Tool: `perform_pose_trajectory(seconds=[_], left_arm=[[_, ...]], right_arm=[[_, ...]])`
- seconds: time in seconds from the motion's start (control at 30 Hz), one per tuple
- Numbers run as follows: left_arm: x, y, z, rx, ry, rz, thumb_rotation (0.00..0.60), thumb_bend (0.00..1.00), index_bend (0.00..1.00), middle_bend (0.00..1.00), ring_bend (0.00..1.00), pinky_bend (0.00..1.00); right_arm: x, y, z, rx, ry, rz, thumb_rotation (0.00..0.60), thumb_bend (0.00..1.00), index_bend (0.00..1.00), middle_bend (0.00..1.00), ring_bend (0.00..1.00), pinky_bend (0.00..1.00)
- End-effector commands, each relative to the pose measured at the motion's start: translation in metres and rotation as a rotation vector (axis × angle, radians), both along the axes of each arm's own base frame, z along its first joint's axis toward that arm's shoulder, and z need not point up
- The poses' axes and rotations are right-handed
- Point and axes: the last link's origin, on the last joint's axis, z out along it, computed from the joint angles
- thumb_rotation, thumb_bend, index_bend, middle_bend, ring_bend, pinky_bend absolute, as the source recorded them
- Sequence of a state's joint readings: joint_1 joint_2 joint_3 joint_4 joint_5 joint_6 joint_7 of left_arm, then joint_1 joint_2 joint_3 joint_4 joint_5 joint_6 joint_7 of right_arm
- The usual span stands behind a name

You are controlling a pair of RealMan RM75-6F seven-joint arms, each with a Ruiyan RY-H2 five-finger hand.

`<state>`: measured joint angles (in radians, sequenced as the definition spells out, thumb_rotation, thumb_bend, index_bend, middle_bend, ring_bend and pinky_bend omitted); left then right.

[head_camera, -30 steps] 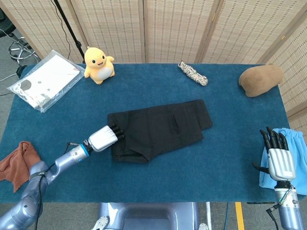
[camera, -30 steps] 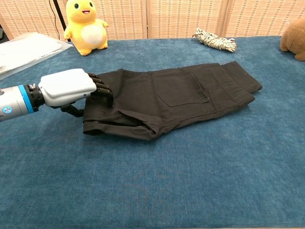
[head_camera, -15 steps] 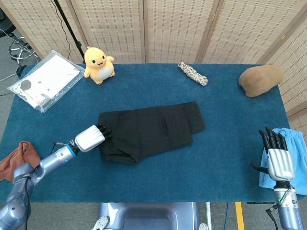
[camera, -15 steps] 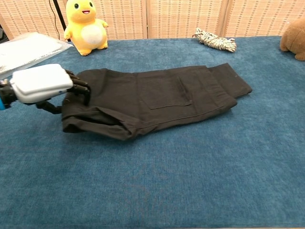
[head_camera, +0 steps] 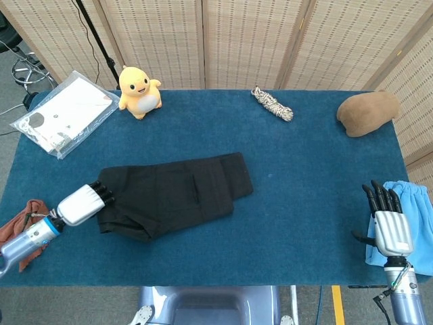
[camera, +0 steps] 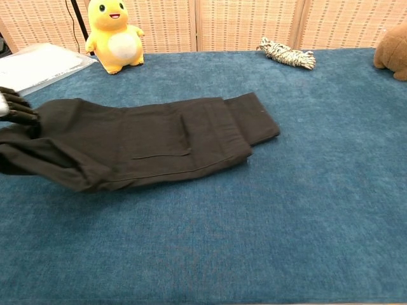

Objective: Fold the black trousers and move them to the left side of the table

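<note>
**Folded trousers lie left of centre, left hand at their edge**

At the far left of the head view you have a rust-brown cloth hanging over the corner of the blue surface, and behind it a clear plastic bag holding papers. Your left hand lies low on the surface with its dark fingers tucked into the left end of the black trousers, gripping the fabric there; the chest view catches only the fingertips at the frame's edge, pressed against that same end. The trousers lie folded into a long, flat band on the left half of the surface, running from your hand rightward and slightly back toward the middle. Behind them sits a yellow plush duck, well apart. Further right along the back edge are a coil of rope and a brown plush toy. At the far right your right hand stands upright off the surface's edge, fingers straight and apart, holding nothing, just beside a light blue cloth.
</note>
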<state>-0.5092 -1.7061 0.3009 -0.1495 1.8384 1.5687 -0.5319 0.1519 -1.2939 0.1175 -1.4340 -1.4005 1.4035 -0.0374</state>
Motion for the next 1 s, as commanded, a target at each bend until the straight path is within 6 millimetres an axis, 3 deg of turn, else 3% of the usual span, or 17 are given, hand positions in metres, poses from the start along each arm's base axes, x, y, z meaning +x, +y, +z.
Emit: perform_pose_trajectory(seconds=[0.03,0.3,0.53,0.63,0.73,1.0], left_arm=[[-0.015,-0.013,0.015,0.003,0.051,0.006,0.6,0.54,0.66,0.52,0.44,0.44],[-0.028,-0.026,0.043,0.038,0.08,0.003,0.6,0.54,0.67,0.53,0.44,0.45],[-0.004,-0.017,0.041,0.052,0.007,-0.099,0.6,0.54,0.67,0.53,0.44,0.45],[0.012,-0.006,0.037,0.059,-0.01,-0.16,0.6,0.54,0.67,0.53,0.44,0.45],[0.045,0.021,0.019,0.069,-0.017,-0.25,0.6,0.54,0.67,0.53,0.45,0.45],[0.113,0.056,-0.02,0.047,-0.071,-0.395,0.6,0.54,0.67,0.53,0.45,0.45]], right_arm=[[0.0,0.0,-0.001,0.002,-0.003,0.0,0.6,0.0,0.0,0.0,0.0,0.0],[0.0,0.0,-0.001,0.005,-0.005,-0.002,0.6,0.0,0.0,0.0,0.0,0.0],[0.0,0.0,0.0,0.004,-0.009,-0.003,0.6,0.0,0.0,0.0,0.0,0.0],[0.001,0.0,0.0,0.005,-0.01,-0.004,0.6,0.0,0.0,0.0,0.0,0.0],[0.0,0.0,0.0,0.003,-0.012,-0.005,0.6,0.0,0.0,0.0,0.0,0.0],[-0.002,-0.001,0.005,-0.009,-0.022,-0.014,0.6,0.0,0.0,0.0,0.0,0.0]])
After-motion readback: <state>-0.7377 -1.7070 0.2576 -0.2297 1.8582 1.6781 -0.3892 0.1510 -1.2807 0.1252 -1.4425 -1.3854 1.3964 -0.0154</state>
